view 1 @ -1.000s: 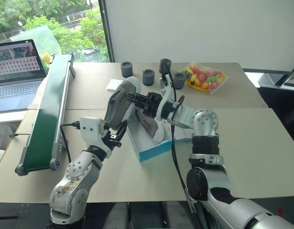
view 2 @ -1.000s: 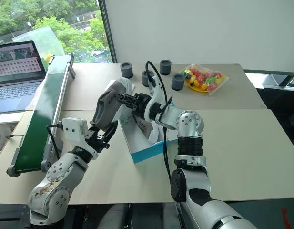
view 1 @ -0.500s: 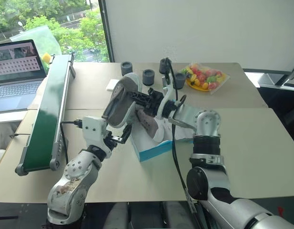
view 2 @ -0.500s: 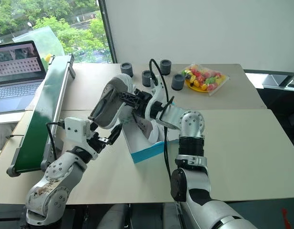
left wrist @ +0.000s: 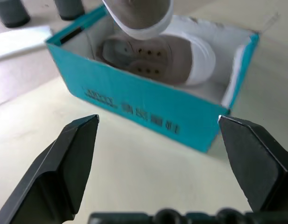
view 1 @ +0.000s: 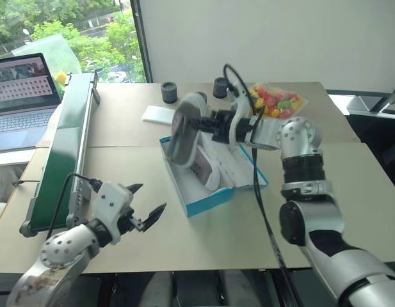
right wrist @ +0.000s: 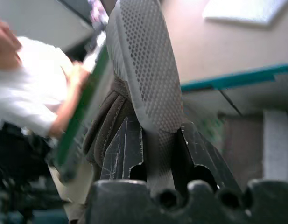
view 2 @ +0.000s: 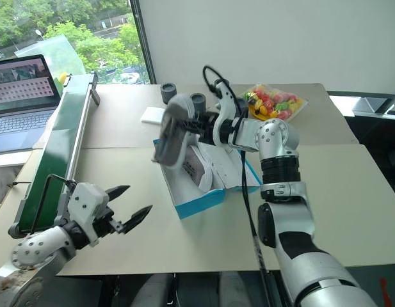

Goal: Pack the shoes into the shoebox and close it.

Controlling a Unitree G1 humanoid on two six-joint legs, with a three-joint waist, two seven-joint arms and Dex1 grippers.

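Beige tabletop (view 1: 351,192) is under my arms, and my right gripper (view 1: 212,121) is squeezed tight on one grey sneaker (view 1: 182,130), holding it up over the open blue shoebox (view 1: 207,201). Inside that box the other sneaker (left wrist: 153,56) lies on its side against the white lining. My left gripper (view 1: 141,214) hangs low near the table's front edge with its two black fingers (left wrist: 71,154) spread wide and nothing in them, apart from the box.
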